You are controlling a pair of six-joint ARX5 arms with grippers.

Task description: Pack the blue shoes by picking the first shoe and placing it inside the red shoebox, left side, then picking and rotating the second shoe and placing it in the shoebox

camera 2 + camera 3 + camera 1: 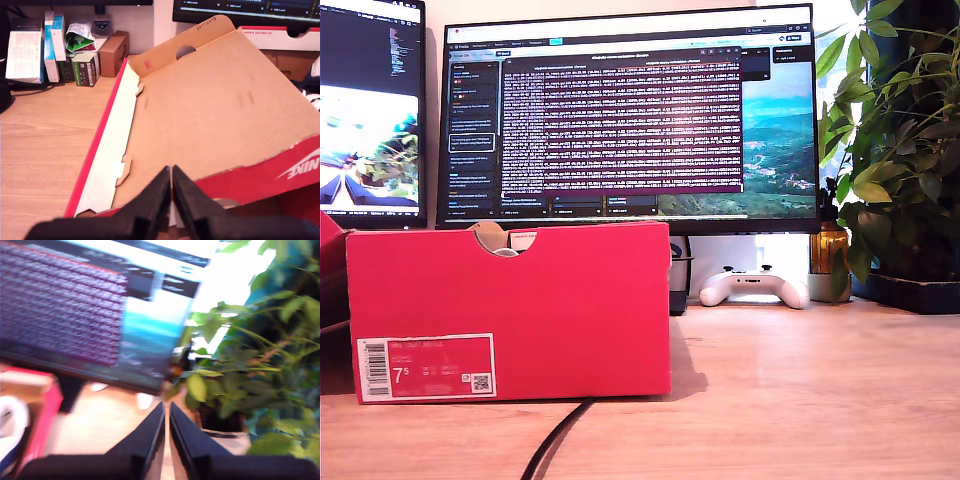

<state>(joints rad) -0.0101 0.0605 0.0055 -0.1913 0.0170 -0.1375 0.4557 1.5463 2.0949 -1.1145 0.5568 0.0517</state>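
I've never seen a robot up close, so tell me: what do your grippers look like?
My first gripper has two matte black fingers, wedge-shaped and narrowing to thin tips. My second gripper has the same black tapered fingers, though its picture is blurred. I see no markings or cables on either; the arms themselves are out of view.

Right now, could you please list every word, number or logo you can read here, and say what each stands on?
"7.5": white-bordered red label on the shoebox front.
"NIKE", partly cut off, with a swoosh: red box side.
"20112019", roughly; it is small: edge of the cardboard flap.
Monitor text, the label's fine print and the packets on the desk: too small or blurred to read.
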